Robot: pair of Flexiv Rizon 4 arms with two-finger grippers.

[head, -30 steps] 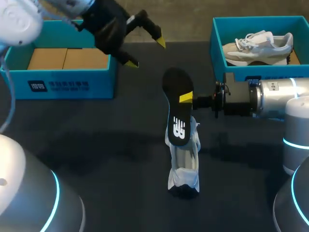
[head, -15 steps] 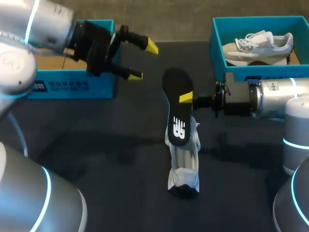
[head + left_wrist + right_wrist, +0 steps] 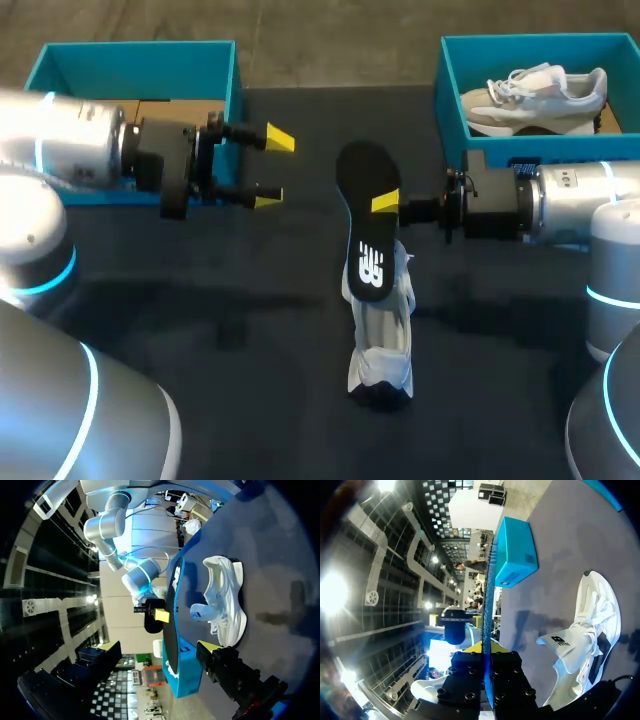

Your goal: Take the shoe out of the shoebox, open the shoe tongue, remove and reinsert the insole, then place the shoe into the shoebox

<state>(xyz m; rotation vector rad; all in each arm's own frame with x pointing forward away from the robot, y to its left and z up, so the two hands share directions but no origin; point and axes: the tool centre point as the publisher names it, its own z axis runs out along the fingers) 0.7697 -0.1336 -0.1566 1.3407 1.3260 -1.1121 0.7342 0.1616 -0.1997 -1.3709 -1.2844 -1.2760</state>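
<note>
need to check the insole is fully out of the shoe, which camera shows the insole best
The head view: the insole shows its whole flat face, gripped at one edge by the right gripper. The left wrist view sees it nearly edge-on, apart from the shoe. The right wrist view shows only its thin edge between its own fingers.

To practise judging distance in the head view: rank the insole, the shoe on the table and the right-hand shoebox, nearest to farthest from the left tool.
From the left tool:
1. The insole, held level above mid-table.
2. The shoe on the table, beneath the insole.
3. The right-hand shoebox, far right corner.
</note>
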